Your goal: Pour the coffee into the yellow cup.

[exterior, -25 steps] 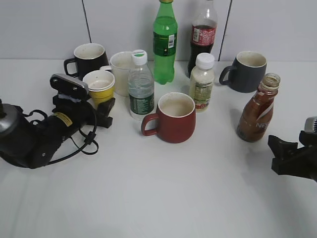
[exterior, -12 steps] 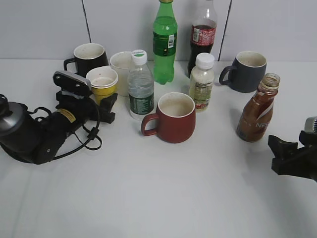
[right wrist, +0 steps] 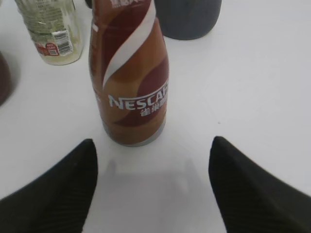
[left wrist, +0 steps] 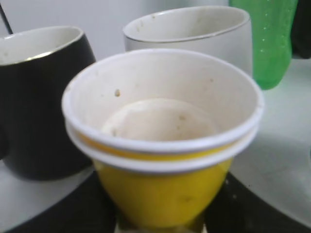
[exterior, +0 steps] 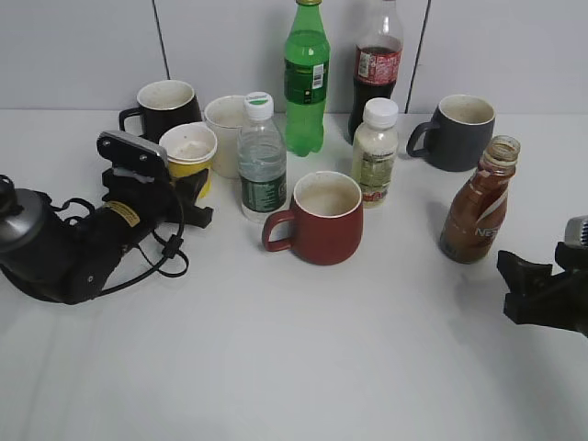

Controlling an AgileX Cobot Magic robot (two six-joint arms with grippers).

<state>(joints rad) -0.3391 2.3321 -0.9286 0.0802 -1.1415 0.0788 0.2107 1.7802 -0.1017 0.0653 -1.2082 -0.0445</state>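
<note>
step: left claw (exterior: 188, 197) clamped on small tapered yellow cup (exterior: 187, 156)
right claw (right wrist: 151, 182): apart, facing brown coffee bottle (right wrist: 130, 73)
next: grasp bottle

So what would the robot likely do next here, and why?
Probably the right gripper should ease forward until its open jaws straddle the coffee bottle, then shut. The bottle stands upright just ahead of it, untouched. The left gripper already has its jaws around the yellow cup, so the cup looks ready, though whether it is gripped tight is unclear.
</note>
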